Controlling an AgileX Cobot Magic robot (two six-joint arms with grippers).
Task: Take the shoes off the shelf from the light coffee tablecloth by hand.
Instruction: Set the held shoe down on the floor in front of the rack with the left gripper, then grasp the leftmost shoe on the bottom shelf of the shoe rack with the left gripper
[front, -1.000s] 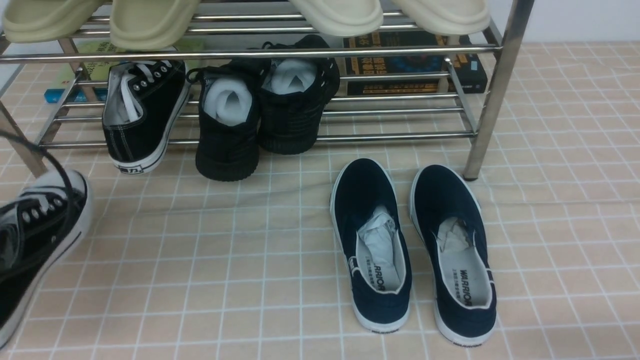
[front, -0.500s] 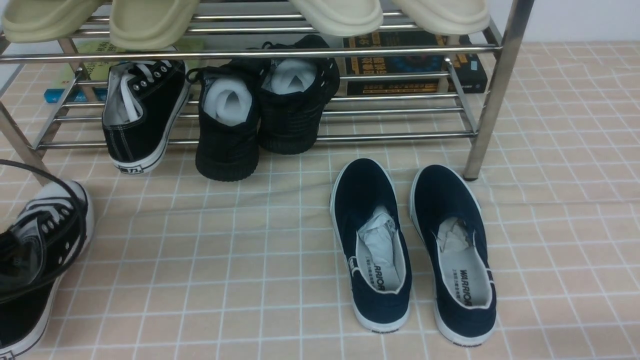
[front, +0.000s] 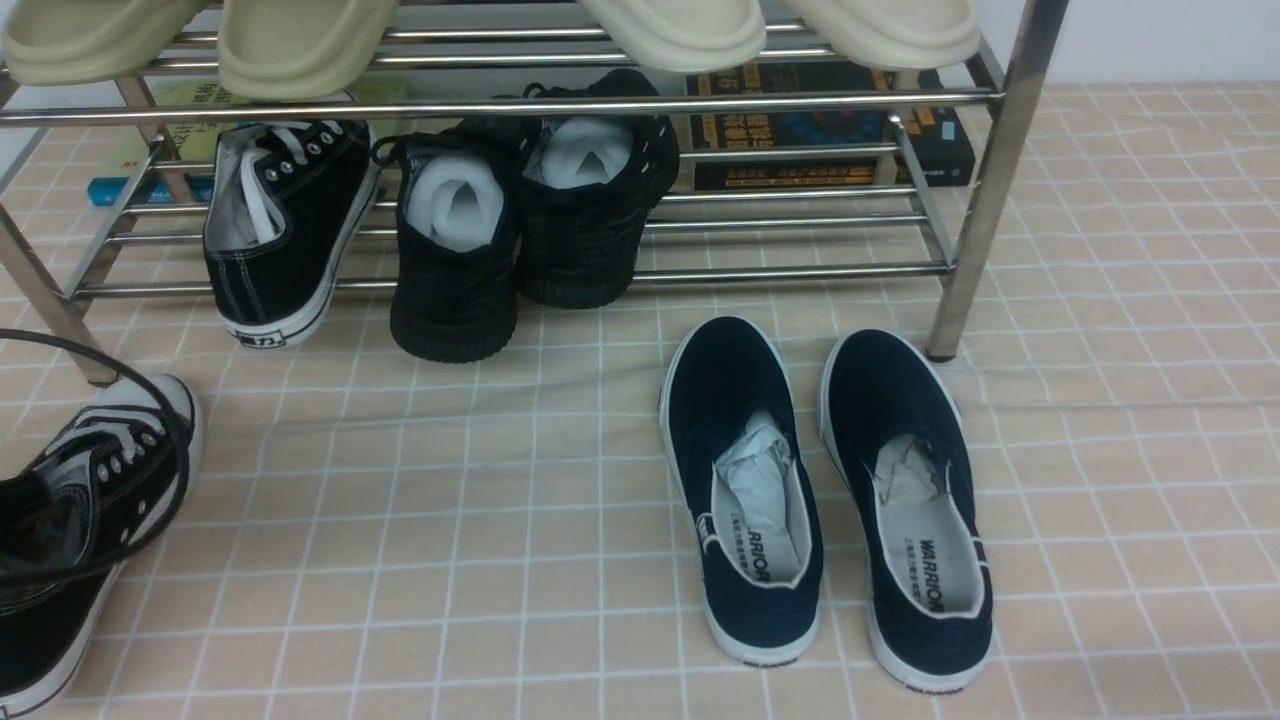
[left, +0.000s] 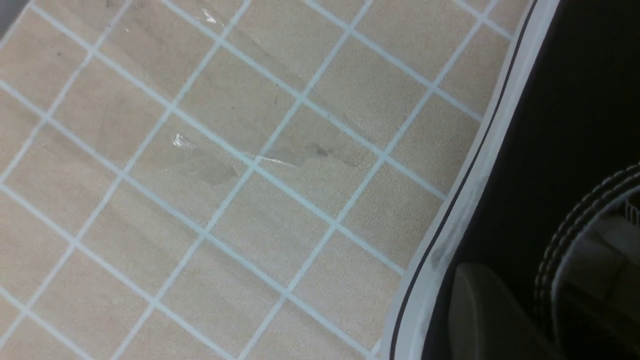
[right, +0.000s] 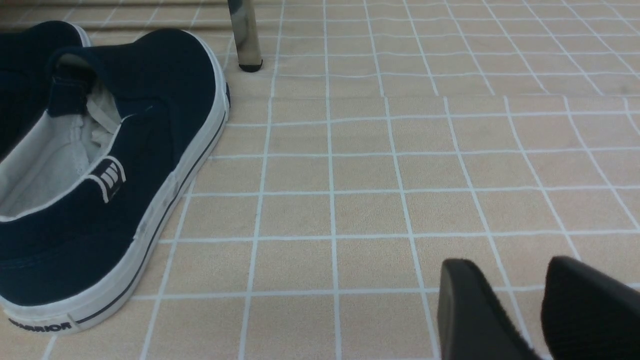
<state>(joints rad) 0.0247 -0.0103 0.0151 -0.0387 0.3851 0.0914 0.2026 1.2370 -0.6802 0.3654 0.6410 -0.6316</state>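
Touching white-soled black canvas sneaker (front: 50, 640), lower left, with left end effector (left: 520, 287); cannot tell whether clenched.
Holding right end effector (right: 505, 262) released.

The loose sneaker (front: 120, 470) has moved away from the rack (front: 985, 200) and a little toward its right end. The cable (front: 183, 450) has shifted likewise, and the rack's front left foot (front: 100, 379) has come into sight.

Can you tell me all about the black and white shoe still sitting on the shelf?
The canvas-looking sneaker is black, with a white sole, white laces, metal eyelets and a pale inside. Its heel faces us and pokes out past the front bar of the shelf's lower tier. It leans a bit to one side. Its toe is hidden behind the upper bar.
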